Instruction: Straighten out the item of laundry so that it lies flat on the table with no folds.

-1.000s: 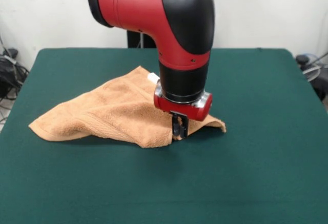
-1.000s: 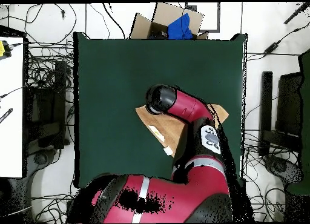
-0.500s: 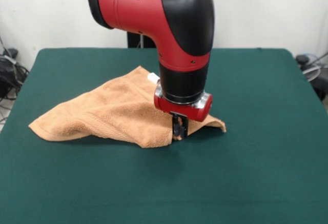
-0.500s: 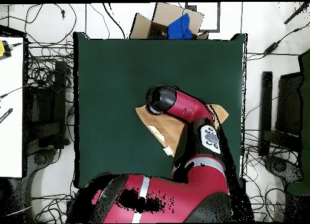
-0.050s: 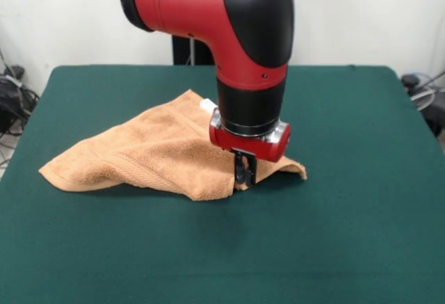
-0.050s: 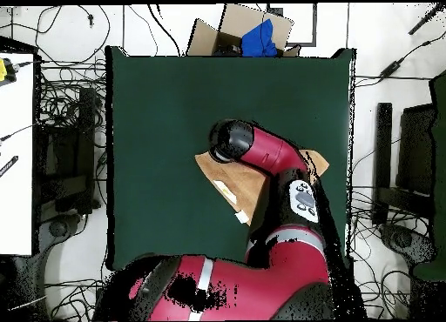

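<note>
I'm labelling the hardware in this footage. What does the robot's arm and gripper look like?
The arm is thick and rounded, glossy red with black sections and small dark screw holes. A black cylindrical wrist ends in a red collar with a silver ring. The small black gripper hangs under it. From overhead, the arm shows a white and grey oval marking.

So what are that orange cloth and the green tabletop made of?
The towel looks like terry cotton: matte, nubbly loops with a flat woven band. The table seems covered in dark green felt or similar cloth: even, dull, no shine. Neither can be confirmed by sight.
</note>
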`<state>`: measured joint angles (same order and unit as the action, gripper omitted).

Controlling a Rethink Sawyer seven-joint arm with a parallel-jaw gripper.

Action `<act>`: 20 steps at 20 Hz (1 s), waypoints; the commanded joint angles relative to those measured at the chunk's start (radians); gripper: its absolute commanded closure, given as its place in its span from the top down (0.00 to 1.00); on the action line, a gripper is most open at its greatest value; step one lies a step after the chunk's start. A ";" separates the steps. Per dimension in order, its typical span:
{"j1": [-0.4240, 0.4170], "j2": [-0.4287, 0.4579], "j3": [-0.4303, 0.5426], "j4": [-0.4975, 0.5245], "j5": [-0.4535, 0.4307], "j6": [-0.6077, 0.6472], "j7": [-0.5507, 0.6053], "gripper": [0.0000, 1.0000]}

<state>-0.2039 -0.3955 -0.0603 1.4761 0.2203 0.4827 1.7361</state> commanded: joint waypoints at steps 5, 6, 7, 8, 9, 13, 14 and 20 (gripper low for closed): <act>0.016 0.006 0.023 -0.042 -0.007 0.066 0.143 0.00; 0.017 0.008 0.015 -0.049 -0.009 0.077 0.147 1.00; 0.021 0.011 0.008 -0.056 -0.010 0.087 0.151 1.00; 0.025 0.014 0.001 -0.063 -0.011 0.097 0.154 1.00; 0.029 0.017 -0.006 -0.070 -0.012 0.107 0.158 1.00; 0.036 0.020 -0.020 -0.079 -0.019 0.123 0.155 1.00; 0.039 0.019 -0.024 -0.079 -0.019 0.127 0.157 1.00; 0.026 0.041 0.002 -0.086 -0.015 0.114 0.141 1.00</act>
<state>-0.1903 -0.3978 -0.0762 1.3893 0.2199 0.4998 1.7361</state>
